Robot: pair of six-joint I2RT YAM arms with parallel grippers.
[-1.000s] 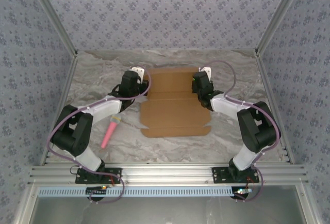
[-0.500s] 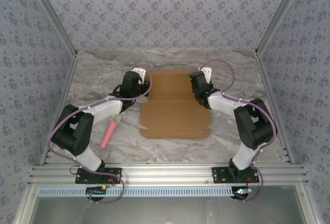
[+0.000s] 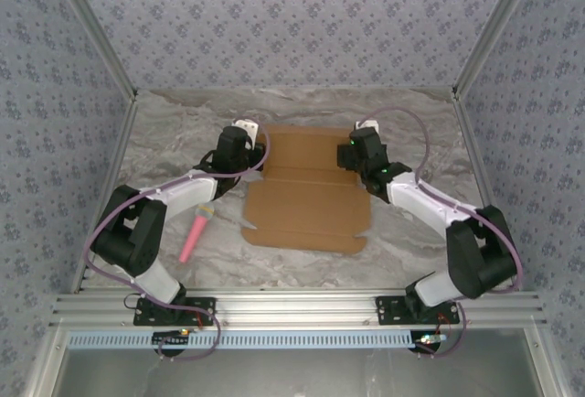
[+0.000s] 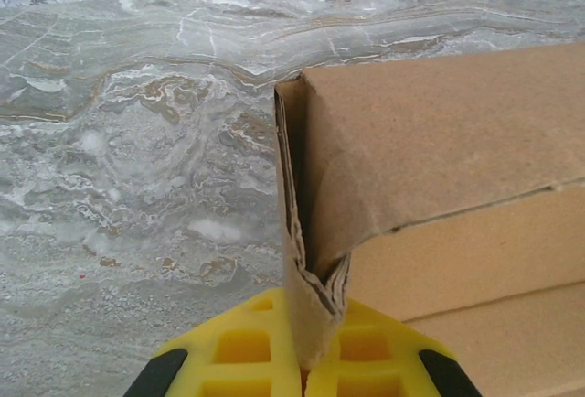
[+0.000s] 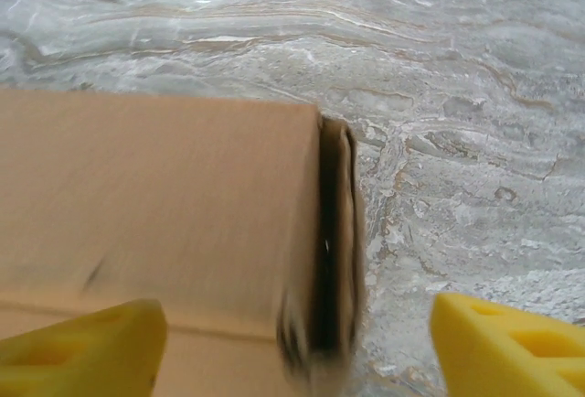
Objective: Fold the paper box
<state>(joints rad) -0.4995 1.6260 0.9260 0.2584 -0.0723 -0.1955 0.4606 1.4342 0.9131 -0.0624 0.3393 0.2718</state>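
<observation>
Yellow pads of the left tool [image 4: 311,365] were clamped on the left flap [image 4: 294,232] of the paper box [image 3: 306,196]. They pinched the doubled cardboard so that it stood upright off the sheet. That grip probably served both to keep the crease and to anchor the sheet against sliding.

The right tool [image 5: 302,342] stood wide, with one yellow finger on each side of the right flap [image 5: 334,232]. As far as the blurred view allowed, neither finger touched it. The flap sat in the gap, where a squeeze could crease it to match the other.

The brown sheet lay mostly flat in the middle of the marbled worktop [image 3: 183,132], its far corners at the two tools and its near edge toward the arm bases. A pink stick [image 3: 195,237] lay on the worktop beside the left arm, apart from the cardboard and seemingly of no use to the fold.

By count there were two tools, one cardboard box blank with two raised flaps, and one pink stick.
</observation>
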